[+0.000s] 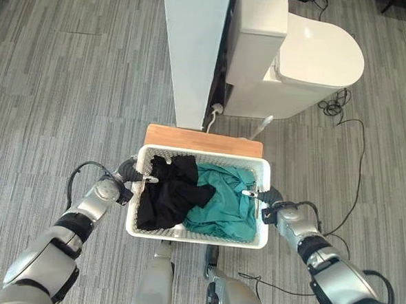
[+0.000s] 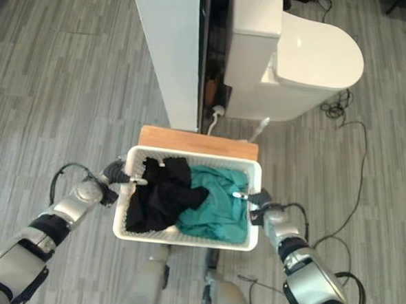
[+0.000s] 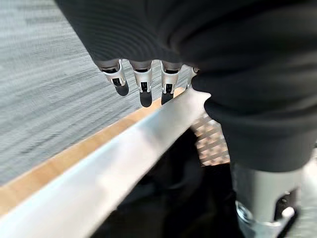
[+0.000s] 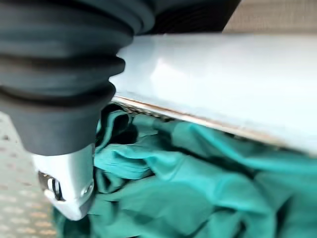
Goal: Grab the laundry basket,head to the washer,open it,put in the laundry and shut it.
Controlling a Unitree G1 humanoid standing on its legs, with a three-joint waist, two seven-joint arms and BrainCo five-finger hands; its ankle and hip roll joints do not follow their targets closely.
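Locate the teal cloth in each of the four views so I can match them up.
Left eye view: teal cloth in the right half of the white plastic laundry basket.
Right eye view: same half, beside the black cloth.
Left wrist view: not in it; black cloth under the rim.
Right wrist view: crumpled below the basket rim.
Shared landmark: the white basket rim.
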